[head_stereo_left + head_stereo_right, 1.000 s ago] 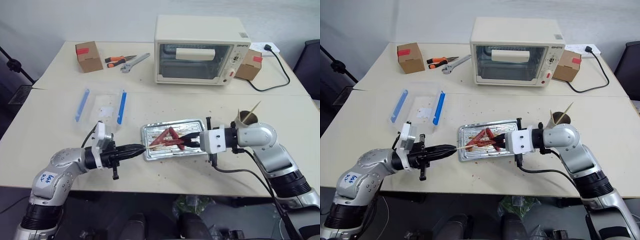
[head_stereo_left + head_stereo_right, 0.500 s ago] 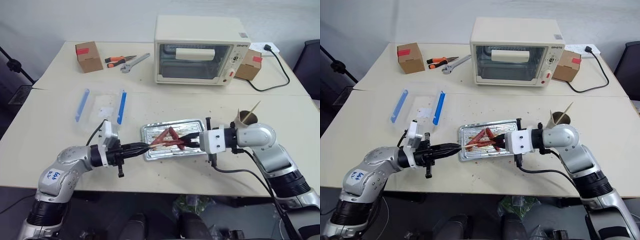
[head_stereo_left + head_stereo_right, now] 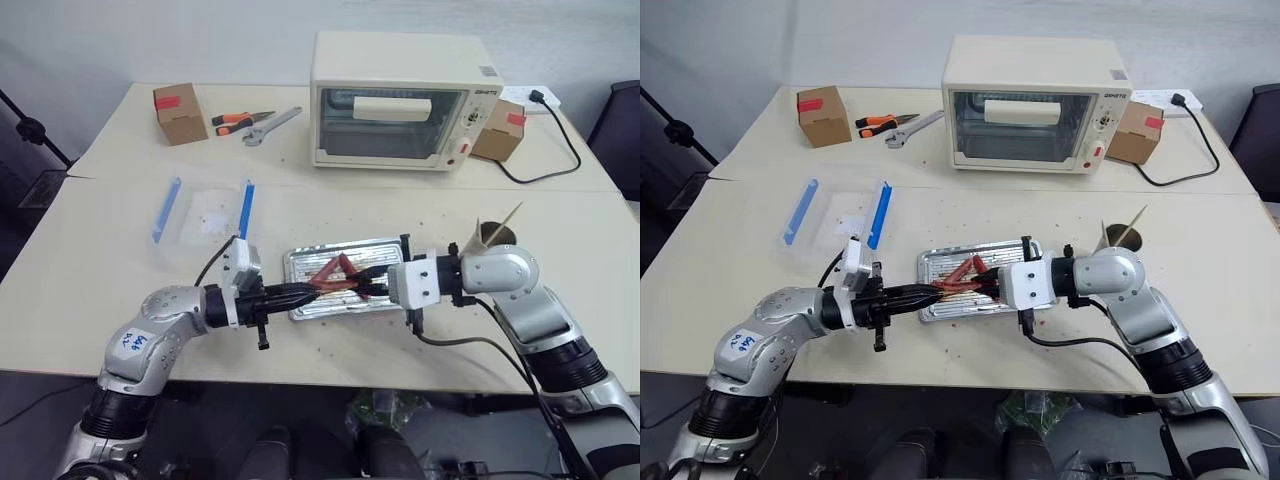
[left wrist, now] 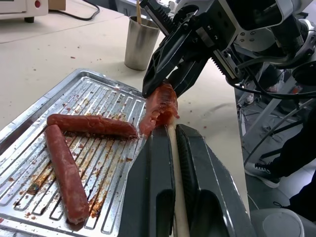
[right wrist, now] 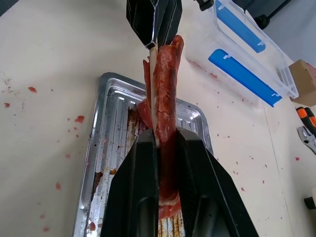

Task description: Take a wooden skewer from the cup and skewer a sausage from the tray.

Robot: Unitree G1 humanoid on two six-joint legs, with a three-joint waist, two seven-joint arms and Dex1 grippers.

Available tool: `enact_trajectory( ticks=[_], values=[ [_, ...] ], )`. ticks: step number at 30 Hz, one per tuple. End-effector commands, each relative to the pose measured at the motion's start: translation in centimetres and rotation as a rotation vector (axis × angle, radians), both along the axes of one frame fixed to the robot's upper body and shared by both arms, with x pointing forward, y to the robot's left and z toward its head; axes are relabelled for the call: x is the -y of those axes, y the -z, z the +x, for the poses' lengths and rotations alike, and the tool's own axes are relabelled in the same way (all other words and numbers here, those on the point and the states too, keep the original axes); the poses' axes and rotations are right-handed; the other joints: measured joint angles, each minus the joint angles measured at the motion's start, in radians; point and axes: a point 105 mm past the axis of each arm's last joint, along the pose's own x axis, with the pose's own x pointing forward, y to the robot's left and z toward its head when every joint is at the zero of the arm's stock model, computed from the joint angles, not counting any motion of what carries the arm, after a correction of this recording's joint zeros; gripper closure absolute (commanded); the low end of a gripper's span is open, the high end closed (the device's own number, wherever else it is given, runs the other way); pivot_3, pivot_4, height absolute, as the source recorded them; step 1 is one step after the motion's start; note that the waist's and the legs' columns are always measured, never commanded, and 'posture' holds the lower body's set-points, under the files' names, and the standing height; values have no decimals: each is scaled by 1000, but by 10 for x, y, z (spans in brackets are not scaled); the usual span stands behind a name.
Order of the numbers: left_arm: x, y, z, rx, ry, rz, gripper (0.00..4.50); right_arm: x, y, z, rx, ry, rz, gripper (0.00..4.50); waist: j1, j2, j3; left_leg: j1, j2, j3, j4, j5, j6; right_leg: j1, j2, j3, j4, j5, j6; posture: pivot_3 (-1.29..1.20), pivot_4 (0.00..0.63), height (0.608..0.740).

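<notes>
- tray (image 4: 29,148): ribbed silver metal, shiny, smeared with greasy brown stains;
- wooden skewer (image 4: 174,163): pale, matt bare wood;
- sausage (image 5: 165,94): red, moist, torn rough surface;
- cup (image 4: 140,43): smooth grey, dull sheen;
- fingers (image 5: 136,197): black, smooth, semi-gloss plastic;
- table (image 3: 90,270): matt beige, speckled with crumbs.

three sausages (image 4: 91,125), one tray (image 4: 29,163), one cup (image 4: 140,43), two cardboard boxes (image 3: 178,113), one toaster oven (image 3: 400,98), one clear box (image 3: 205,212), one pliers (image 3: 238,119), one wrench (image 3: 270,124)

Red-brown sausage (image 5: 165,106) (silver tray (image 4: 94,96), ridged)
</notes>
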Motion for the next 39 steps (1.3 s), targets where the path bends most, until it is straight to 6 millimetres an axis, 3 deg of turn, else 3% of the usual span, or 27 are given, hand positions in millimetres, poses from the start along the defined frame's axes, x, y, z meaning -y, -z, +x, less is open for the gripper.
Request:
enact_trajectory(
  ticks=[1,8,22,39],
  values=[
    [3,-9,0,51,10,-5,4500,-10,-10,-9,53,-63,15,4008,0,0,0,0,0,0,0,0,0,0,0,0,0,0,0,0,150,740],
    [-1,-7,0,57,-6,5,4500,-7,-9,-8,49,-52,14,4008,0,0,0,0,0,0,0,0,0,0,0,0,0,0,0,0,150,740],
    [-29,-12,4,59,-79,25,4500,4,-7,-1,49,-13,-2,4008,0,0,0,0,0,0,1,0,0,0,0,0,0,0,0,0,150,740],
    [1,-6,8,50,-16,10,4500,-8,-8,-7,60,-63,1,4008,0,0,0,0,0,0,1,0,0,0,0,0,0,0,0,0,150,740]
  ],
)
